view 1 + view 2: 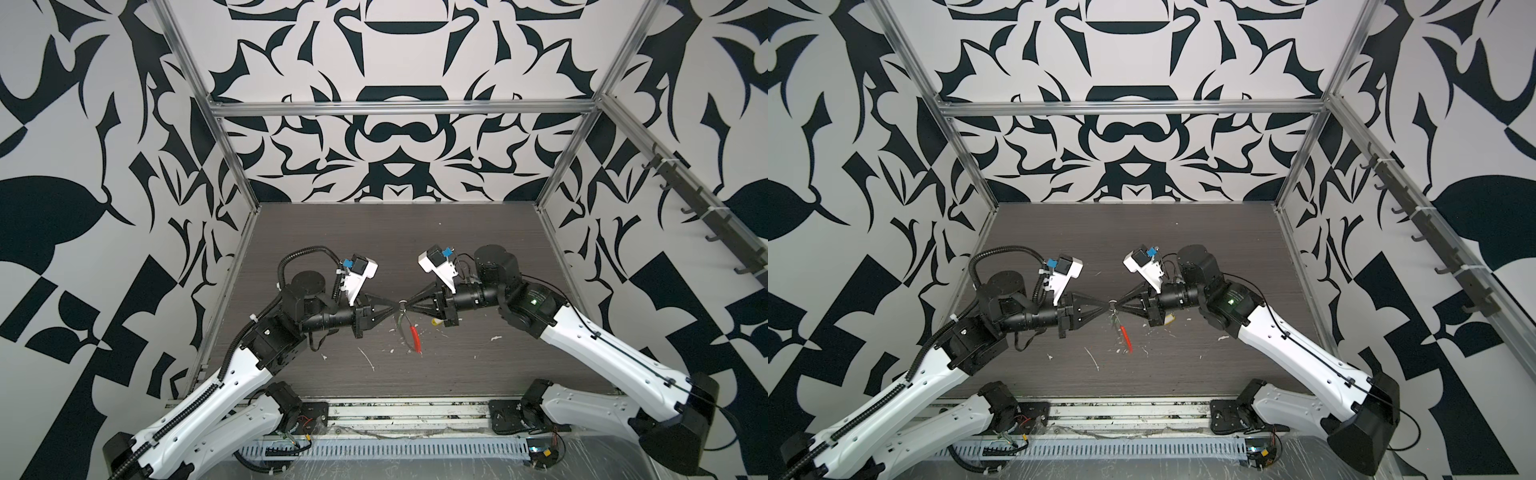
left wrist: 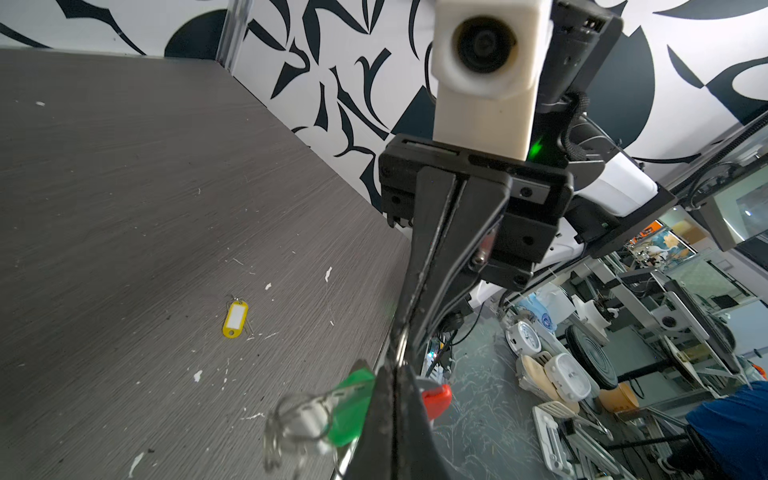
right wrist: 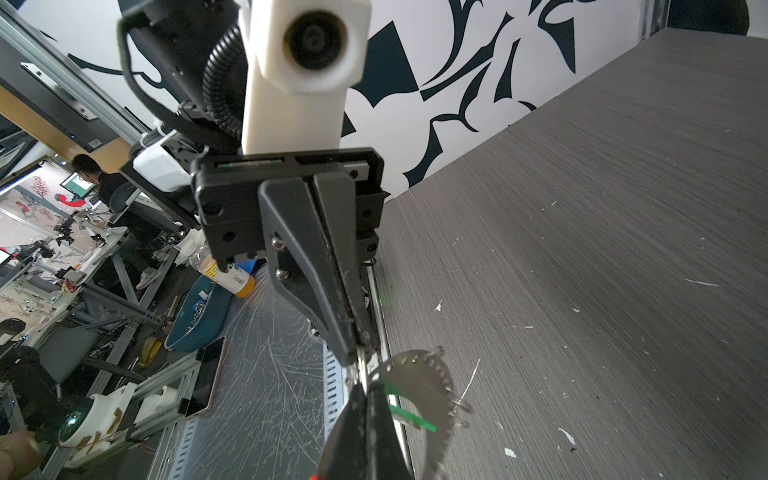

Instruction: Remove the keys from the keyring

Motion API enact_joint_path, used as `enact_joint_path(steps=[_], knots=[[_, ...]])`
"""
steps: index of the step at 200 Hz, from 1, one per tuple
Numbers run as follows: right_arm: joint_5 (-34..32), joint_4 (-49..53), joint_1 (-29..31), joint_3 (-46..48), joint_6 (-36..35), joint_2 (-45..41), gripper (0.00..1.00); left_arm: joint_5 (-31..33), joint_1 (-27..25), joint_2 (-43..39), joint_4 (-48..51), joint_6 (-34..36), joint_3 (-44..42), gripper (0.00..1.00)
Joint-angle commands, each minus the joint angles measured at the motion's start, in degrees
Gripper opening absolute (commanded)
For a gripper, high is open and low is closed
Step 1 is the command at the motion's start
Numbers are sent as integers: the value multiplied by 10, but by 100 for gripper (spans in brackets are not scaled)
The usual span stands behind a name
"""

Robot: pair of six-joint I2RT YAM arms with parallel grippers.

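Above the dark grey wood-grain table (image 1: 478, 249), my two black grippers meet tip to tip — the left gripper (image 1: 394, 308) and the right gripper (image 1: 410, 305) are both pinched closed on metal at the top of a hanging bunch. Which wire each nips, I cannot tell. Below them dangles the keyring (image 3: 428, 374), a large thin silver hoop with a perforated arc and a red plastic key tag. The green oblong plastic key tag (image 2: 353, 405) hangs on it, close against my left fingers (image 2: 386, 415). The yellow oblong plastic key tag (image 2: 235, 319) lies flat on the table, well apart from the hoop. I judge the hoop light, springy and slippery, and the tags light and hard. The tag's body looks the surest hold on the key. The yellow tag's white insert (image 2: 236, 316) looks blank — no writing is legible.
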State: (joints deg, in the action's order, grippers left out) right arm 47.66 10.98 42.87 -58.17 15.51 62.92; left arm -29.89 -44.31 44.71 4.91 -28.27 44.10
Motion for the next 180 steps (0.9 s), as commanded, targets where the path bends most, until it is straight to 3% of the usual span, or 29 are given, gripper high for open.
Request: enact_joint_path(steps=[1, 20, 62, 102, 180], knots=[[-15, -83, 12, -4, 27, -8, 16, 31, -22, -30, -113, 9, -21, 0], [-41, -130, 15, 14, 55, -33, 31, 57, -23, -54, -163, 6, -48, 0], [-133, -224, 43, 59, 92, -90, 40, 78, -23, -72, -266, -7, -95, 0], [-177, -308, 74, 89, 121, -111, 41, 91, -24, -80, -334, -24, -123, 0], [-236, -325, 124, 86, 104, -89, 36, 116, -24, -97, -367, -49, -144, 0]])
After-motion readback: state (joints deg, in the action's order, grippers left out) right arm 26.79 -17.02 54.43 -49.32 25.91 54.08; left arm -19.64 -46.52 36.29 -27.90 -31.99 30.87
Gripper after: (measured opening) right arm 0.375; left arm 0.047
